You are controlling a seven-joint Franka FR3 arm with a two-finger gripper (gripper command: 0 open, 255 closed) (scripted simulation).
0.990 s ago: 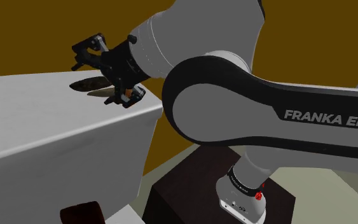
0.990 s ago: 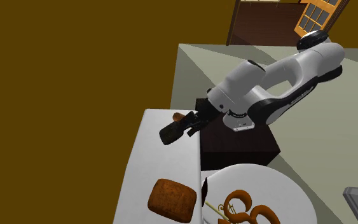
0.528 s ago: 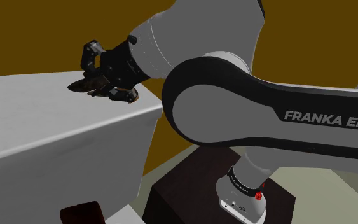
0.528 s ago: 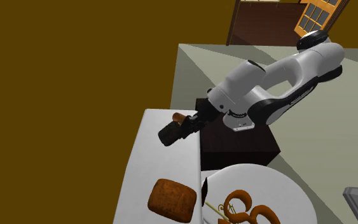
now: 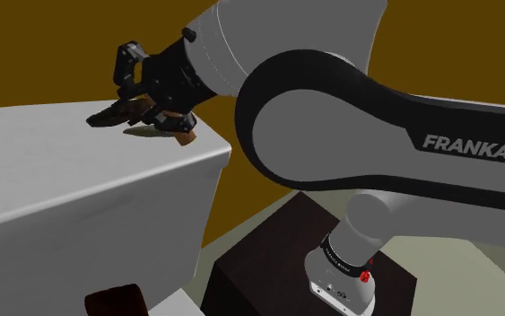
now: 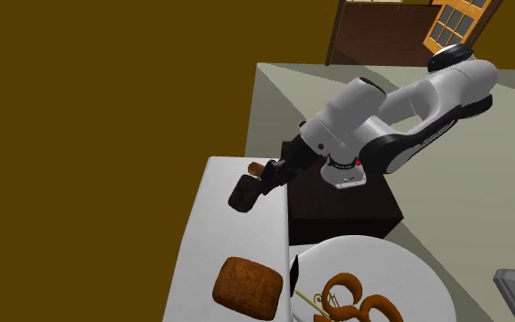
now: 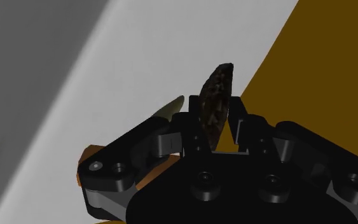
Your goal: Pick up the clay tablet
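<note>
The large white robot arm point(image 5: 331, 117), lettered "FRANKA E" at the shoulder view's right edge, reaches toward the upper left over a plain white counter point(image 5: 80, 188). Its black two-finger gripper point(image 5: 134, 109) is clamped on the dark brown, mottled, flat clay tablet point(image 5: 102, 118). The tablet juts past the fingertips above the counter's far corner, in the upper left.

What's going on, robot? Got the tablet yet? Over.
Gripper shut on the dark tablet. Tablet clasped edge-on, just above the white counter. Nothing blocking above it. Over.
</note>
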